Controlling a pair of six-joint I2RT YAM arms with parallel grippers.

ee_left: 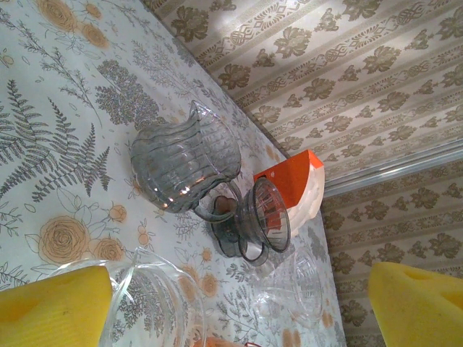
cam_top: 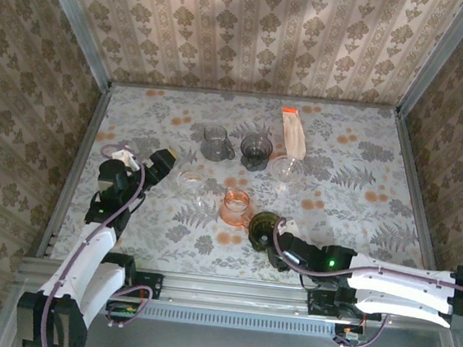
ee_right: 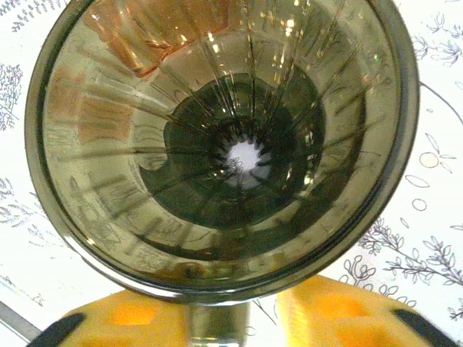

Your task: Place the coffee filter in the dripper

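My right gripper [ee_right: 231, 322]: yellow fingers flank the handle of the green dripper [ee_right: 217, 144]; slight gap at one side, so I cannot tell if I am clamped; this dripper sits on the table [cam_top: 362, 195] just beside the pink jug [cam_top: 235, 205]. My left gripper [cam_top: 141, 162]: fingers spread wide, holding nothing. The coffee filter pack [cam_top: 292, 134], orange-topped, lies at the far side, well apart from both grippers.
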